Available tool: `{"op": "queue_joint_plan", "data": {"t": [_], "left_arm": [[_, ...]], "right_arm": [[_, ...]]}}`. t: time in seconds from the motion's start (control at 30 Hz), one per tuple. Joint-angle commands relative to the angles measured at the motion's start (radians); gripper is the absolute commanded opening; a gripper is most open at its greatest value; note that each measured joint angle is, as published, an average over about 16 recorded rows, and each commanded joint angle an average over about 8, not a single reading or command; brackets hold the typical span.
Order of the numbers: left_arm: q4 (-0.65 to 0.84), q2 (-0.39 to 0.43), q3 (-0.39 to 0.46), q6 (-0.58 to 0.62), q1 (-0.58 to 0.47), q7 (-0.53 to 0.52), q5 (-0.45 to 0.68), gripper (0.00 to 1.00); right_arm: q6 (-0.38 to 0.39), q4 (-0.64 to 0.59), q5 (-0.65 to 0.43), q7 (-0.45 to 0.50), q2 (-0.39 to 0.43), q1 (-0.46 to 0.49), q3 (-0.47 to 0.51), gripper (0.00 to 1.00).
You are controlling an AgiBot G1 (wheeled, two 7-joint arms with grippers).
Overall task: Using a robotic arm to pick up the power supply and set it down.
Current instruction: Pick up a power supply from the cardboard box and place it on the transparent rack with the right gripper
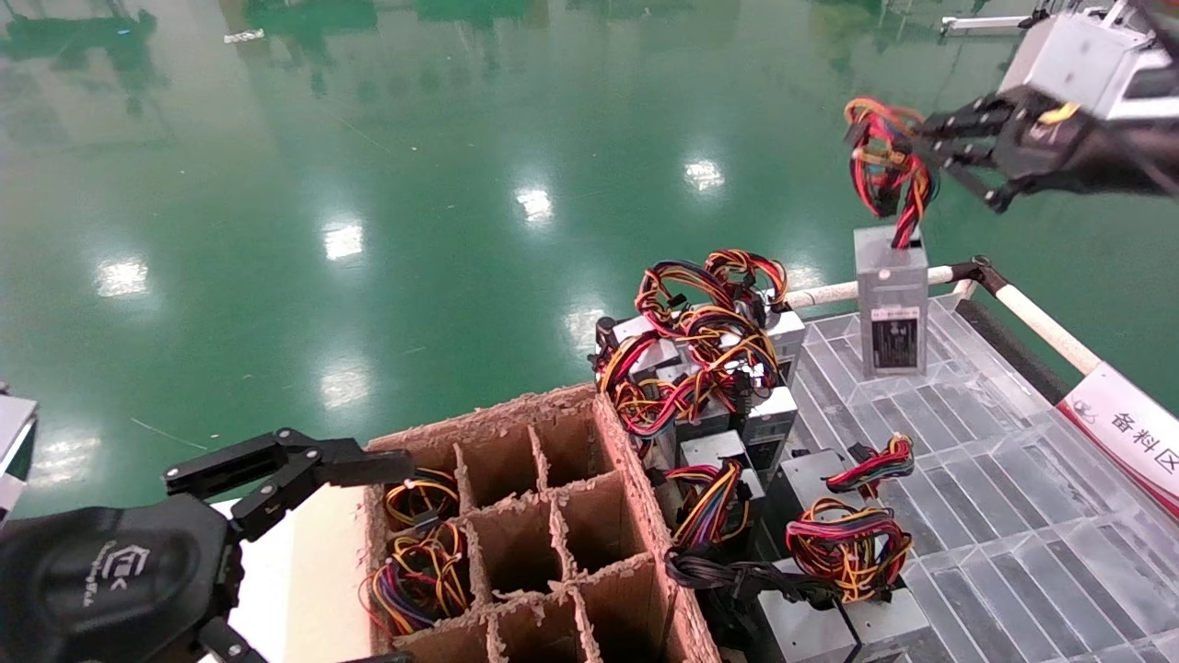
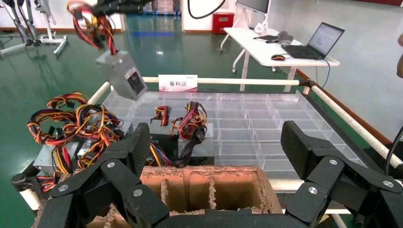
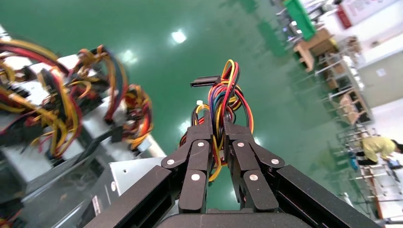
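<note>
From the head view, your right gripper (image 1: pixel 930 147) pinches the wire bundle (image 1: pixel 886 166); the power supply (image 1: pixel 892 299) hangs upright below it, over the clear tray (image 1: pixel 1013 516). Your left gripper (image 1: pixel 304 470) sits spread wide beside the cardboard divider box (image 1: pixel 516 525). Right wrist view: fingers (image 3: pixel 199 156) clamp the wires.

A white sign with a red band (image 1: pixel 1128 433) on the rail of the clear tray reads "备料区". The left gripper (image 1: pixel 304 470) housing bears a white logo, its lettering unreadable.
</note>
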Motion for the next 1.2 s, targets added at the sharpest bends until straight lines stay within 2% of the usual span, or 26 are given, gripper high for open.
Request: {"op": "queue_joint_plan", "data": {"t": [0.03,0.33,0.63,1.2], "left_arm": [[0.000,0.000,0.000,0.000,0.000,0.000,0.000,1.00],[0.000,0.000,0.000,0.000,0.000,0.000,0.000,1.00],[0.000,0.000,0.000,0.000,0.000,0.000,0.000,1.00],[0.000,0.000,0.000,0.000,0.000,0.000,0.000,1.00]], "right_arm": [[-0.001,-0.022,-0.016,-0.021,-0.012,0.005,-0.011,0.00],[-0.030,-0.092,-0.046,-0.036,-0.058,-0.006,-0.034,0.00],[-0.009,-0.134,-0.047,-0.034,-0.100,-0.044,-0.035,0.00],[0.046,-0.183,0.052,-0.010,-0.048,-0.152,0.034,0.00]]}}
